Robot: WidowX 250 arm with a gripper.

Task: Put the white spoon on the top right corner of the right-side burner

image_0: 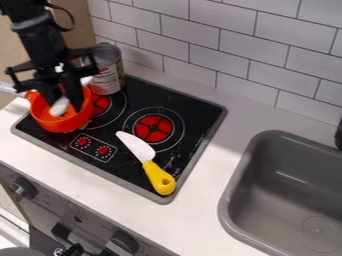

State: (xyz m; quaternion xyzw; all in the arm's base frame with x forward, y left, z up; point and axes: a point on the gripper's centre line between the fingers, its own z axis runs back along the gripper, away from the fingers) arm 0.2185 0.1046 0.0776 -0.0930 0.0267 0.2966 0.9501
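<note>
Toy kitchen, seen from above at a slant. Black robot gripper (62,102) hangs at upper L, low over/in orange pot (61,125); its fingers are closed on the white spoon. White spoon (59,106) is in the pot, its bowl end visible btwn the fingertips; rest is partly hidden by the gripper. Pot sits at L side of black stovetop (200,111), its pale handle (9,89) pointing L. Just behind pot: metal can (108,70) w/ a label, upright. L burner (101,104) is partly covered by pot; R burner (153,128) has a toy knife (159,178) alongside, white blade tip twd back L, yellow handle twd front R edge. Two red knobs (82,142) printed in front of L burner. Gray sink (230,200) at R, white tile wall (237,47) in bkgd.
</note>
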